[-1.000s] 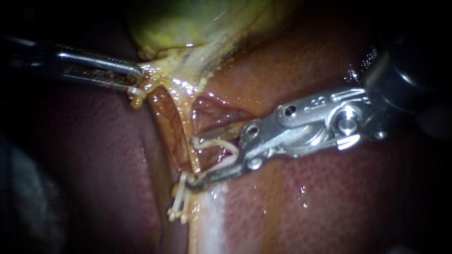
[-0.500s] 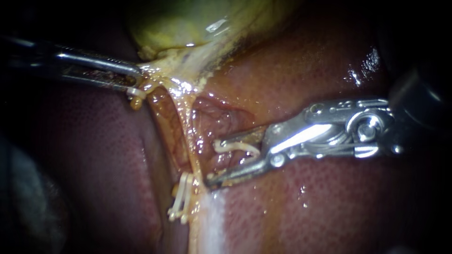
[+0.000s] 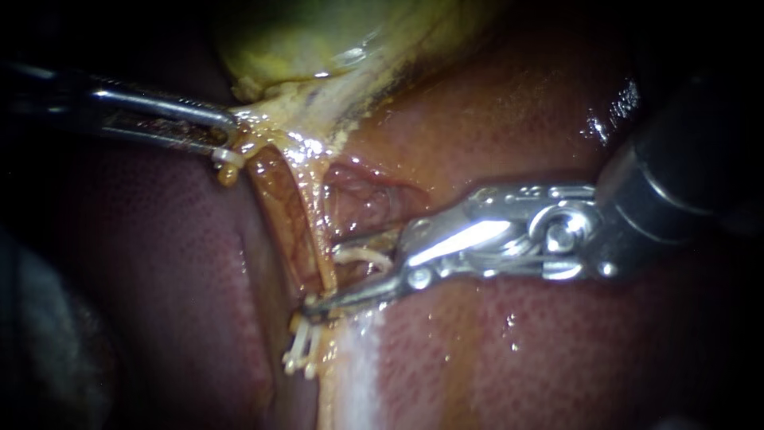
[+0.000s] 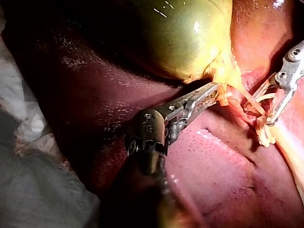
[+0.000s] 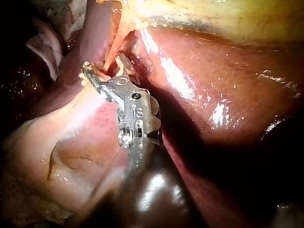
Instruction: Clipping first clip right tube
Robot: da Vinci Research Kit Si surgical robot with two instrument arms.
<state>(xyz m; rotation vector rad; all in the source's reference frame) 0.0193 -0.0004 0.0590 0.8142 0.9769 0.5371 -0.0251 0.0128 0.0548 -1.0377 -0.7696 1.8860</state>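
Endoscope view: the right instrument [image 3: 322, 272] comes in from the right over the glossy red liver [image 3: 517, 342]. Its jaws stand well apart, with a white clip [image 3: 362, 255] seated between them and touched by both. The right tube [image 3: 320, 215], a thin yellow strand running down from the gallbladder [image 3: 318, 40], passes between those jaws. The lower jaw reaches past the tube on its far side and the upper jaw lies just short of it. From where I stand I cannot tell whether the clip itself is pressing on the tube.

Just below the lower jaw's tip, a pair of closed clips [image 3: 301, 354] sits on the cut stump of the other tube, beside the strand. The left instrument [image 3: 227, 127] enters from the left. Its jaws are closed on the yellow tissue [image 3: 259, 131] at the gallbladder's neck, and a small clip [image 3: 225, 158] lies right beside them.

The left wrist view shows the same hold under the green-yellow gallbladder, with the other instrument's spread jaws ahead of it. In the right wrist view the jaws straddle a pale strand.
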